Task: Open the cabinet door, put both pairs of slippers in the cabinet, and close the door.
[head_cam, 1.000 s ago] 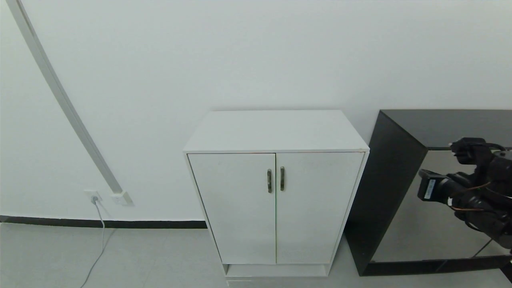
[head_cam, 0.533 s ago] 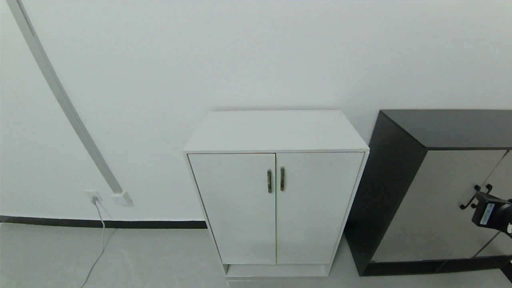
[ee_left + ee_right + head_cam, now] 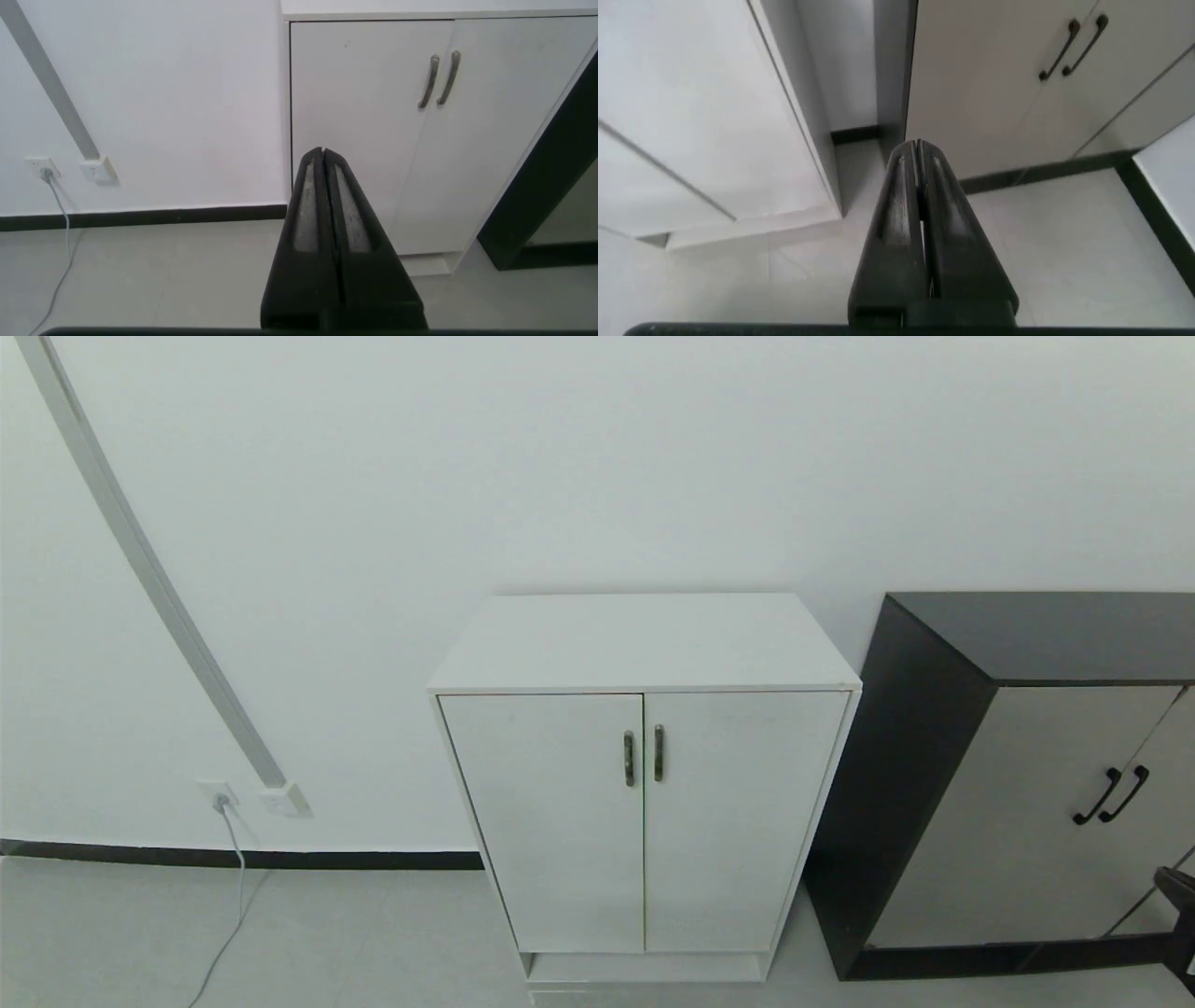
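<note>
The white cabinet (image 3: 644,653) stands against the wall with both doors closed. Its two metal handles (image 3: 644,756) meet at the middle seam. My left gripper (image 3: 323,155) is shut and holds nothing; it hangs low in front of the cabinet (image 3: 374,112), facing the left door and well short of the handles (image 3: 439,79). My right gripper (image 3: 918,147) is also shut and bare, low above the floor by the black cabinet (image 3: 990,75). A dark bit of my right arm (image 3: 1180,896) shows at the lower right edge.
A black cabinet (image 3: 924,728) with grey doors and black handles (image 3: 1109,794) stands close to the right of the white one. On the left wall are a slanted cable duct (image 3: 140,560) and a socket (image 3: 217,795) with a cord running down to the grey floor (image 3: 327,943).
My right arm has dropped from in front of the black cabinet to the lower right edge of the head view, uncovering that cabinet's handles. The white cabinet's doors have stayed closed.
</note>
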Robot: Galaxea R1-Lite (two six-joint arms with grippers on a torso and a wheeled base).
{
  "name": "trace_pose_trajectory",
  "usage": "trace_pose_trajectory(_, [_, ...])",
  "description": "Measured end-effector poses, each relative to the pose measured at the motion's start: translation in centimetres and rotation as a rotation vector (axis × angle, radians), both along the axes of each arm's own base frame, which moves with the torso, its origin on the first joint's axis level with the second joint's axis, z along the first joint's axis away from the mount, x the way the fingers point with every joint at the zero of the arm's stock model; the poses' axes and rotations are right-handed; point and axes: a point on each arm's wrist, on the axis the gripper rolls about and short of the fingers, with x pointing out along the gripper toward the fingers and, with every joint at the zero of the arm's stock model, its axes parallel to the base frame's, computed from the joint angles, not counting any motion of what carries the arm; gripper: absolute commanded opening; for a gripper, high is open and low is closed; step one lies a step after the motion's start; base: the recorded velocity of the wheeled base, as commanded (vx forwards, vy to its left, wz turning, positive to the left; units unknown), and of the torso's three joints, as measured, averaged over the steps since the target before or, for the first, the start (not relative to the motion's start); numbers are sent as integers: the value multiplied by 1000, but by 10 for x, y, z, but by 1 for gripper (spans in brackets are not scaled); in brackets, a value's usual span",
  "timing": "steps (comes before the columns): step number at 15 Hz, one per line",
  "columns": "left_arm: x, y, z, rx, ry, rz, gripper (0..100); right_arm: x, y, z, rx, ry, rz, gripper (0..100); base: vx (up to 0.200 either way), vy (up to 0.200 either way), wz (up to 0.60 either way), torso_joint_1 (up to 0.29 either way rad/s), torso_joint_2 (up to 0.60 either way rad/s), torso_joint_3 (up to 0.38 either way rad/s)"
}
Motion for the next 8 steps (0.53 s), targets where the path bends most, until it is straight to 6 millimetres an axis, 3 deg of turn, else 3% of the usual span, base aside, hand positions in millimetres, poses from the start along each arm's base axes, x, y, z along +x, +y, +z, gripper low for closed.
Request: trace_pose_trajectory(8, [0, 0, 0, 0, 0, 0, 0, -51, 3, -10, 38, 56, 130, 0, 0, 0, 0, 0, 0, 0])
